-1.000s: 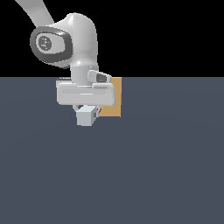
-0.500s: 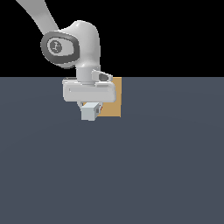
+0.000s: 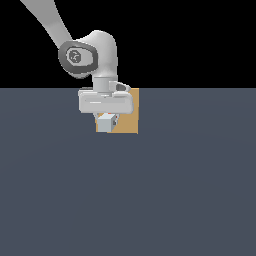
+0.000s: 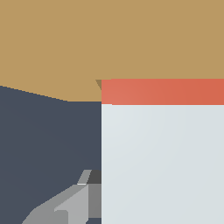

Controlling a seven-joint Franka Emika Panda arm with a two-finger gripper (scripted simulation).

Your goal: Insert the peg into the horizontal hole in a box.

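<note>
in the exterior view, look at the upper middle of the frame: the arm (image 3: 95, 55) comes down from the upper left and its gripper (image 3: 107, 121) hangs right in front of the box (image 3: 129, 112), which stands as a tan square on the dark floor (image 3: 150, 200). you see only the box's side toward the exterior view's right; the hand covers the rest, so the hole is hidden here. below the wide grey hand a pale block shows, with a small red speck beside it that is probably the end of the peg (image 3: 111, 117). the hand sits this close, i judge, because the peg is being lined up with or pushed into the box's face.

in the wrist view, the peg (image 4: 162, 153) fills the lower right of the frame, pale grey-white for most of its length with its red-orange end in a band across the middle right. that red end meets the tan face of the box (image 4: 87, 39), which fills the top of the frame. a small darker notch at the red band's upper left corner may be the edge of the hole (image 4: 99, 83), so you could take it that the tip is at or just entering the opening. one grey finger (image 4: 65, 205) shows at the bottom left, beside the peg. the peg is carried level off the floor, so the fingers are evidently clamped on it, gripping the pale part so the red end leads.
</note>
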